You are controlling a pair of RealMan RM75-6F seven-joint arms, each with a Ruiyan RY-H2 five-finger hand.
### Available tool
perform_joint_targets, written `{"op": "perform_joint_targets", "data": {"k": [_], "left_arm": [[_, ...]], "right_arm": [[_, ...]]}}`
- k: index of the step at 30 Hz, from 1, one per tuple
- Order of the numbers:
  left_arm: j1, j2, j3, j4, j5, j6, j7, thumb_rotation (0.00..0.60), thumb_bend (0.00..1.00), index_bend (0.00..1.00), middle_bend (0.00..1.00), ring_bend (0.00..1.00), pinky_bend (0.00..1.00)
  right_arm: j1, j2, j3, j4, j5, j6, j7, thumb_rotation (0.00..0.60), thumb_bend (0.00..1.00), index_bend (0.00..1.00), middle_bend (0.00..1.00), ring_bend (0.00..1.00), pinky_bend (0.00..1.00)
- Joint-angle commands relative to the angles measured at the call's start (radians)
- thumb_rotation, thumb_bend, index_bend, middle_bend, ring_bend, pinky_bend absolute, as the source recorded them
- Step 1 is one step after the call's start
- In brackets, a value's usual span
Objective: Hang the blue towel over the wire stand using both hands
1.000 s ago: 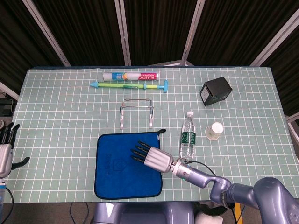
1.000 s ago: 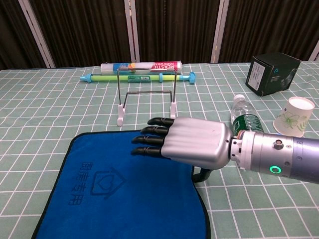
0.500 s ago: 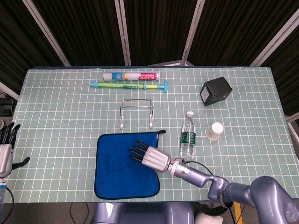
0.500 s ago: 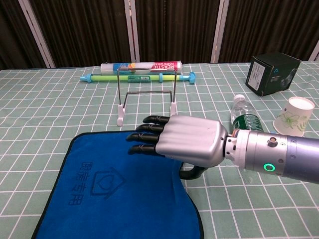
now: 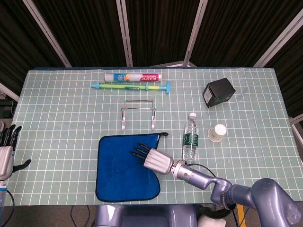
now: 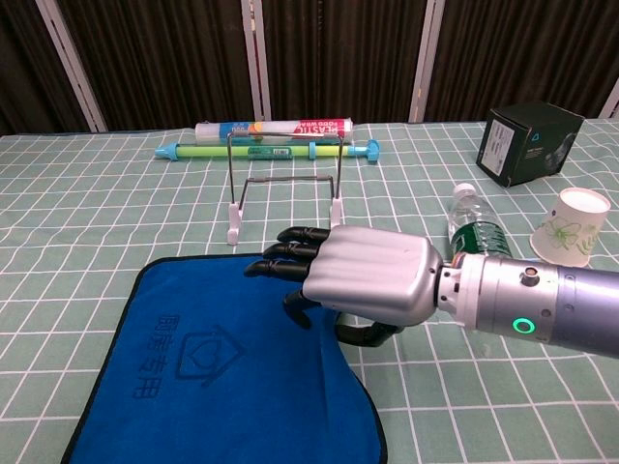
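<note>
Change: right hand (image 6: 363, 280) now further left over the towel than a second ago, one finger newly curled down onto the cloth; right edge of the blue towel (image 5: 124, 165) pulled inward and rumpled under the palm.
Table (image 5: 57, 113): covered in pale green cloth with a white grid.
Blue towel: flat, soft pile, dark stitched hem, printed logo; near front edge of the table, just in front of the wire stand.
Right hand: ribbed silver back, black fingers (image 6: 280, 263) stretched forward, thumb hooked beneath at the towel's edge; whether actually pinching the cloth cannot be told.
Left hand (image 5: 5, 151): at the far left table edge, fingers spread, holding nothing.
Wire stand (image 5: 138, 113): thin bent metal rods on white feet, upright, bare.
Water bottle (image 5: 190, 136): clear plastic, green label, lying beside the towel.
Paper cup (image 5: 218, 132): white with leaf print.
</note>
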Motion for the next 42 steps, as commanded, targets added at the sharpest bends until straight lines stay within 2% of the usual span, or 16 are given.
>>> {"op": "perform_joint_targets", "data": {"k": [1, 2, 4, 5, 8, 12, 15, 22, 28, 34, 42], "left_arm": [[-0.007, -0.007, 0.008, -0.001, 0.006, -0.013, 0.011, 0.600, 0.00, 0.00, 0.00, 0.00, 0.00], [-0.017, -0.013, 0.015, -0.002, 0.020, -0.026, 0.021, 0.600, 0.00, 0.00, 0.00, 0.00, 0.00], [-0.035, -0.018, 0.023, -0.002, 0.048, -0.047, 0.027, 0.600, 0.00, 0.00, 0.00, 0.00, 0.00], [-0.048, -0.019, 0.029, 0.001, 0.070, -0.060, 0.024, 0.600, 0.00, 0.00, 0.00, 0.00, 0.00], [-0.105, -0.041, 0.055, 0.068, 0.204, -0.092, -0.028, 0.600, 0.00, 0.03, 0.00, 0.00, 0.00], [-0.180, -0.073, 0.093, 0.170, 0.336, -0.146, -0.083, 0.600, 0.00, 0.19, 0.00, 0.00, 0.00], [-0.232, -0.110, 0.111, 0.245, 0.411, -0.171, -0.117, 0.600, 0.01, 0.26, 0.00, 0.00, 0.00], [-0.306, -0.251, 0.168, 0.445, 0.527, -0.196, -0.175, 0.600, 0.04, 0.30, 0.00, 0.00, 0.00], [-0.345, -0.344, 0.183, 0.559, 0.554, -0.193, -0.240, 0.600, 0.08, 0.32, 0.00, 0.00, 0.00], [-0.384, -0.417, 0.202, 0.609, 0.567, -0.211, -0.286, 0.600, 0.09, 0.33, 0.00, 0.00, 0.00], [-0.399, -0.446, 0.217, 0.637, 0.558, -0.209, -0.280, 0.600, 0.10, 0.33, 0.00, 0.00, 0.00]], "right_arm": [[0.000, -0.011, -0.012, 0.024, -0.003, 0.022, 0.050, 0.600, 0.43, 0.69, 0.05, 0.00, 0.00], [-0.003, -0.012, -0.013, 0.027, -0.002, 0.031, 0.068, 0.600, 0.44, 0.70, 0.05, 0.00, 0.00], [-0.002, -0.013, -0.017, 0.034, -0.003, 0.039, 0.084, 0.600, 0.46, 0.61, 0.05, 0.00, 0.00], [-0.003, -0.012, -0.018, 0.035, -0.001, 0.041, 0.089, 0.600, 0.47, 0.59, 0.05, 0.00, 0.00], [-0.005, -0.011, -0.018, 0.031, 0.009, 0.042, 0.097, 0.600, 0.47, 0.61, 0.06, 0.00, 0.00], [-0.006, -0.009, -0.014, 0.025, 0.018, 0.043, 0.092, 0.600, 0.47, 0.62, 0.06, 0.00, 0.00], [-0.009, -0.008, -0.008, 0.021, 0.025, 0.051, 0.087, 0.600, 0.49, 0.61, 0.07, 0.00, 0.00], [-0.012, 0.006, -0.001, 0.002, 0.044, 0.046, 0.077, 0.600, 0.49, 0.61, 0.07, 0.00, 0.00], [-0.021, 0.016, 0.000, -0.024, 0.063, 0.040, 0.073, 0.600, 0.49, 0.62, 0.07, 0.00, 0.00], [-0.025, 0.025, 0.002, -0.048, 0.073, 0.037, 0.067, 0.600, 0.49, 0.63, 0.07, 0.00, 0.00], [-0.028, 0.033, 0.002, -0.057, 0.078, 0.038, 0.071, 0.600, 0.49, 0.63, 0.08, 0.00, 0.00]]}}
